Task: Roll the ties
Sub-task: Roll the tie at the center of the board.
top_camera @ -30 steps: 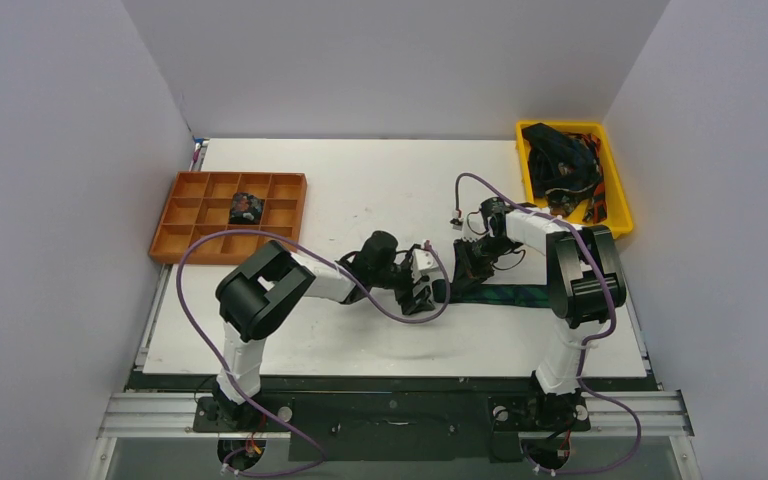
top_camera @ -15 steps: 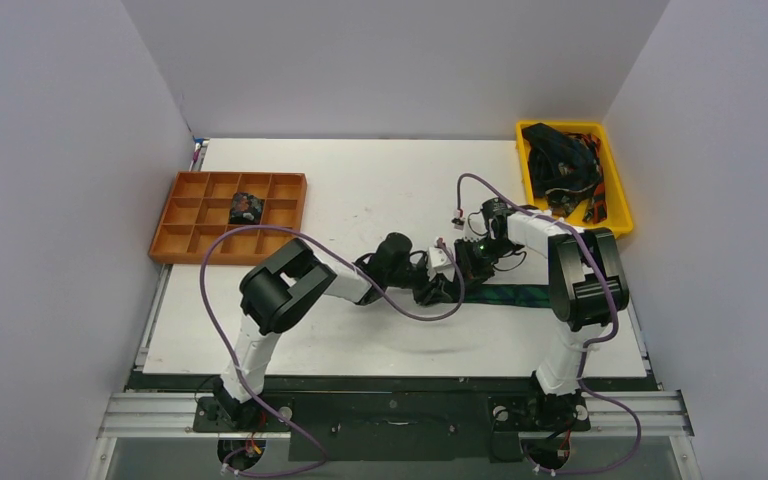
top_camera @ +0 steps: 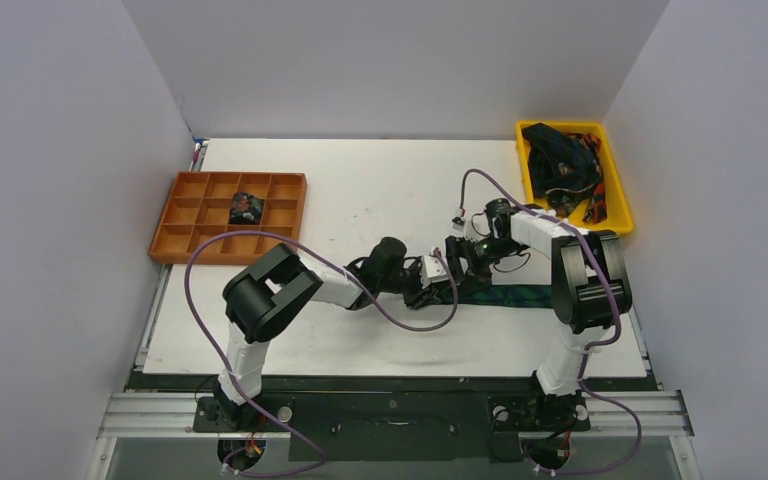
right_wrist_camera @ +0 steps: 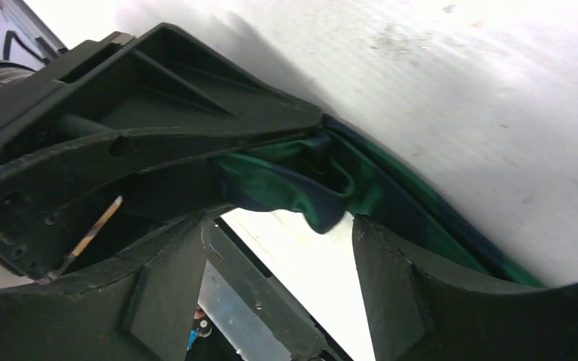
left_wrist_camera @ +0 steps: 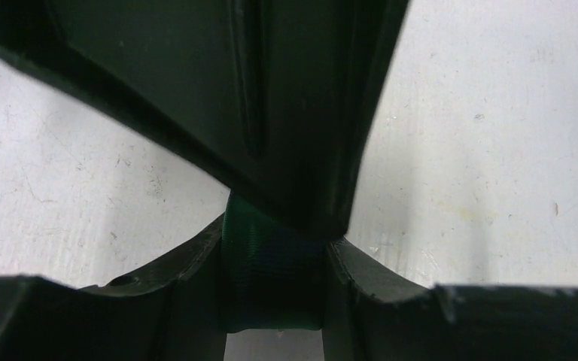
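Observation:
A dark navy-green plaid tie lies flat on the white table, running right from the two grippers. My left gripper is shut on the tie's rolled end, which fills the gap between its fingers. My right gripper stands open just behind it. The crumpled green end of the tie sits beyond its fingertips, not between them. The left gripper's black body is pressed against that end. A small rolled tie sits in one compartment of the orange tray.
The orange compartment tray stands at the left of the table. A yellow bin at the back right holds a heap of dark ties. Purple cables loop around both arms.
The right gripper has opened and let go of the tie's end. The left gripper has shut on that end and shifted right, up against the right gripper.

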Available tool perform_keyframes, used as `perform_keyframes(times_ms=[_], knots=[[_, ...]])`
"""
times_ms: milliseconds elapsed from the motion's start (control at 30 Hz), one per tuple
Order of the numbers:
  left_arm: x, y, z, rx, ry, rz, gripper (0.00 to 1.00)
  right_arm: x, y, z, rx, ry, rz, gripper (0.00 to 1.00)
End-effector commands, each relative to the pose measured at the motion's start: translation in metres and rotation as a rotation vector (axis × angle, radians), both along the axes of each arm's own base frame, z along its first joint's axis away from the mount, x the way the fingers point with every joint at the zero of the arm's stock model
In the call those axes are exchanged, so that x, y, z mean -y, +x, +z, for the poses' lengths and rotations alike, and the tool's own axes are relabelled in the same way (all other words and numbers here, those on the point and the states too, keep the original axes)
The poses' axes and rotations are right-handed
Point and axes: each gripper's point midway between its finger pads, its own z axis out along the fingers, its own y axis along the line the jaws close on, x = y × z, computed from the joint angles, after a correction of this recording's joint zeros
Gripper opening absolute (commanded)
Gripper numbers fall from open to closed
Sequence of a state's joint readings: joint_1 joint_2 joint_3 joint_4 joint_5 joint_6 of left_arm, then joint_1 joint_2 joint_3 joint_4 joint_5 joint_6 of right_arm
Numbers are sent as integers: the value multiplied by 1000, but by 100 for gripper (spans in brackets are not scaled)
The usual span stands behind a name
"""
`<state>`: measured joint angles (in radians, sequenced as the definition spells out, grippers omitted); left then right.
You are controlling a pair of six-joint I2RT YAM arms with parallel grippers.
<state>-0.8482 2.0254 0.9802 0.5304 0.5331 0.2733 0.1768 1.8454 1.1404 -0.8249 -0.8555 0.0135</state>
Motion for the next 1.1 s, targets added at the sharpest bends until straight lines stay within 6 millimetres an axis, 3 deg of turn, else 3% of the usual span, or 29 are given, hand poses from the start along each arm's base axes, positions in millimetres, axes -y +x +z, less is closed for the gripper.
perform_keyframes(times_ms=[0,100,333,500,600,667,800,1067], knots=[[-40,-14,-55,-74,225,44,31,-19,-2,16,-20,82,13,65],[-40,-13,-55,-66,234,46,31,-17,-3,4,-54,57,0,58],[-40,-12,-54,-48,239,36,33,2,4,-33,-45,-108,-25,20],[-40,-15,-54,-56,231,19,33,20,1,-50,-38,-183,-6,0],[-39,-16,-52,-63,222,10,36,30,4,-55,-27,-217,-13,0],[-38,-17,-48,-67,201,0,51,35,5,-60,-22,-252,-17,0],[-32,-15,-28,-76,91,-1,68,41,7,-70,-18,-318,-9,0],[-10,-15,16,-85,-167,-30,72,51,4,-85,-36,-396,5,0]])
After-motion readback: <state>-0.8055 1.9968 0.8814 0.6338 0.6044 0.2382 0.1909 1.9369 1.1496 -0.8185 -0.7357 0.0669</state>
